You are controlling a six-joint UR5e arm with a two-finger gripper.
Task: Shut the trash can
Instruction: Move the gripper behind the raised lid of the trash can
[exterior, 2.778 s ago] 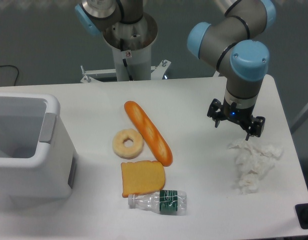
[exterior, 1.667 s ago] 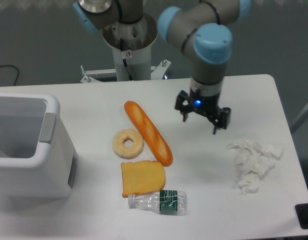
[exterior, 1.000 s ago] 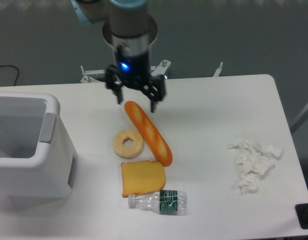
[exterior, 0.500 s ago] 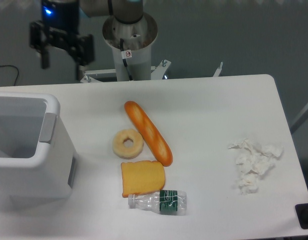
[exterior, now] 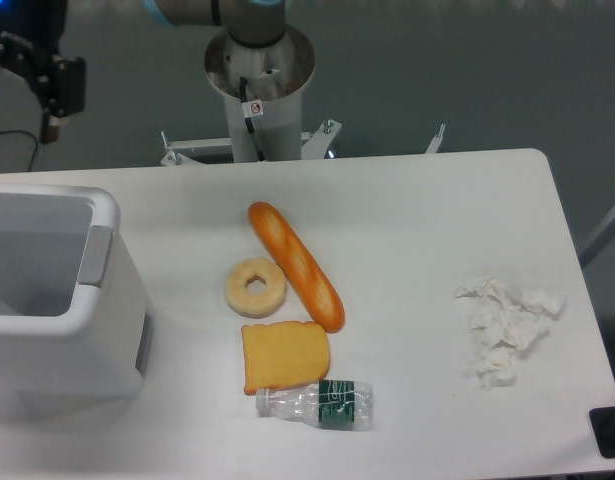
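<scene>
Standing open, trash can (exterior: 57,300) shows no readable writing.

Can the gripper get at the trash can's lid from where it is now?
Probably yes. The gripper hangs above and behind the open trash can, nothing between them. The lid itself isn't in view, likely off-frame left, so the contact point can't be confirmed.

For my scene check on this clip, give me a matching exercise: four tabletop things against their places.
Things:
1. trash can
2. crumpled tissue
3. plastic bottle
4. donut

Places:
A. lying on its side at the front, just below the toast slice
B. right side of the table
C. left edge, top open
D. just left of the baguette

Pairs: 1-C, 2-B, 3-A, 4-D
</scene>
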